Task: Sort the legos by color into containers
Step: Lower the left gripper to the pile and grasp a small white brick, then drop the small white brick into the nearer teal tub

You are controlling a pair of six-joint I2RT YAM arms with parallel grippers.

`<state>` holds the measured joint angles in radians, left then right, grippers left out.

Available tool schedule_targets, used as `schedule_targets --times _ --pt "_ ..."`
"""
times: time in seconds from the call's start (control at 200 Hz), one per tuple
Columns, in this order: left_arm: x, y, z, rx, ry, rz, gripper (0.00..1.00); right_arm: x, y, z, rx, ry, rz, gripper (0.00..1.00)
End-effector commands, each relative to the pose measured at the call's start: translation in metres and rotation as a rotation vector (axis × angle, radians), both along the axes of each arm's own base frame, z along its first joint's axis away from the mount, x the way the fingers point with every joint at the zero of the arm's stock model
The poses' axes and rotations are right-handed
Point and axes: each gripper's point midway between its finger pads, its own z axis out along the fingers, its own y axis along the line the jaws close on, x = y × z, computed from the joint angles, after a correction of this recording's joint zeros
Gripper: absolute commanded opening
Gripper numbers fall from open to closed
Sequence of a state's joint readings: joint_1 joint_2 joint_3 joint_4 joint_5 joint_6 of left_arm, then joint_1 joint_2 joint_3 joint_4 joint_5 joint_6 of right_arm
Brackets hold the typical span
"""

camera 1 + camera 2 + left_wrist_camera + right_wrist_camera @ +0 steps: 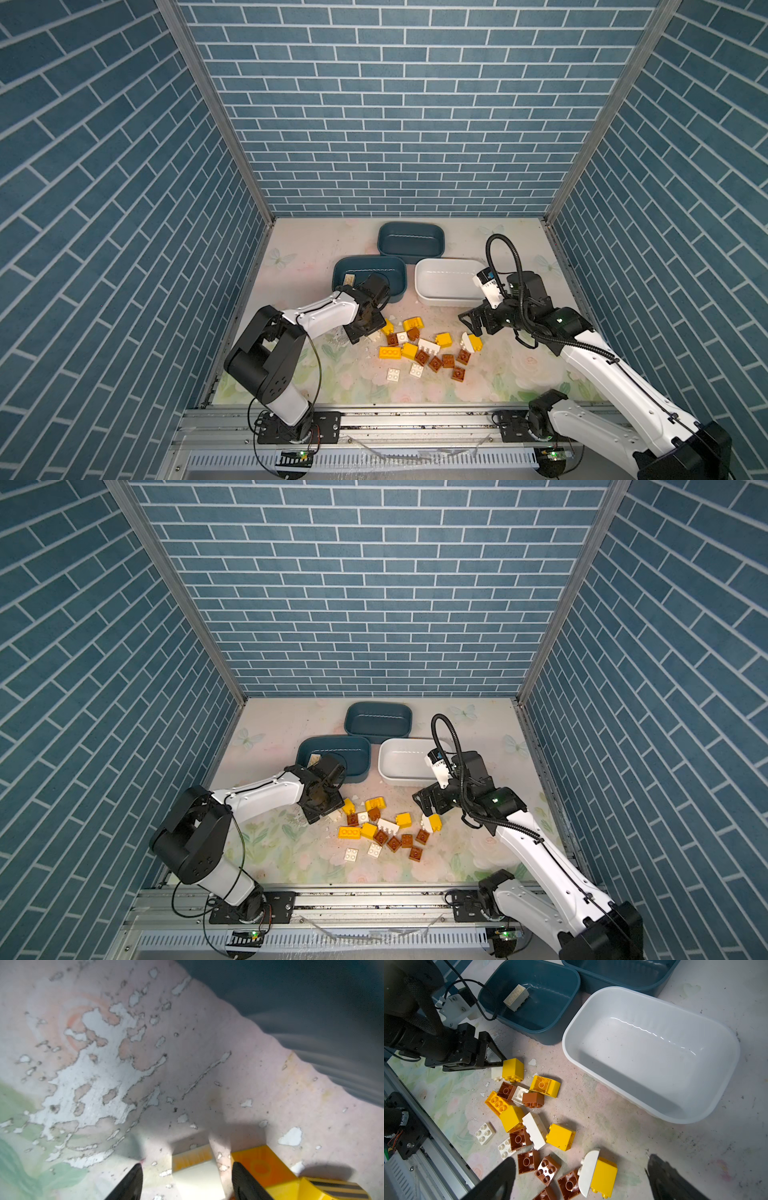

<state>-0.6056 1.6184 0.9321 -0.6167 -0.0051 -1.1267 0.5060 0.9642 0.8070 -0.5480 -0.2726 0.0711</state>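
Left gripper (186, 1165) has its fingers half apart around a white brick (197, 1180), not pinching yet; shutting could bump the yellow brick (388, 327) at its 3 o'clock. Right gripper (581, 1158) is wide open over the legos (428, 345), 6 o'clock from the tubs (446, 301)

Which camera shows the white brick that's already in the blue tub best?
The right wrist view: the cream brick shows large and whole inside the nearer teal tub. In both top views it is tiny, beside the left arm. The left wrist view misses it.
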Motion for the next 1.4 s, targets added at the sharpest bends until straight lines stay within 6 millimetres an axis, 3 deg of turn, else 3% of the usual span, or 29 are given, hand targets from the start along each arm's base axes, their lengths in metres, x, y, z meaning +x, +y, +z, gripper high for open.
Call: schedule_targets --times 0.0,0.585,0.79,0.925,1.125,1.395 --pt "0.000 0.000 -0.006 0.021 0.017 0.011 0.69 -0.005 -0.001 -0.003 -0.013 -0.002 0.020 0.99" --pt "-0.019 -0.004 -0.016 0.071 0.114 -0.049 0.54 -0.007 -0.006 -0.004 -0.023 -0.006 -0.001 0.99" --pt "-0.022 -0.001 -0.016 0.084 0.112 -0.065 0.31 -0.008 -0.009 -0.006 -0.030 -0.001 -0.013 0.99" --pt "-0.020 0.006 0.004 0.119 0.081 -0.138 0.31 -0.005 -0.004 0.001 -0.005 -0.007 -0.008 0.99" --pt "-0.006 0.020 0.054 0.183 -0.014 -0.295 0.30 0.006 0.012 0.018 0.094 -0.021 -0.009 0.99" --pt "0.053 0.031 0.100 0.171 -0.136 -0.465 0.30 0.020 0.043 0.039 0.302 -0.010 0.002 0.98"
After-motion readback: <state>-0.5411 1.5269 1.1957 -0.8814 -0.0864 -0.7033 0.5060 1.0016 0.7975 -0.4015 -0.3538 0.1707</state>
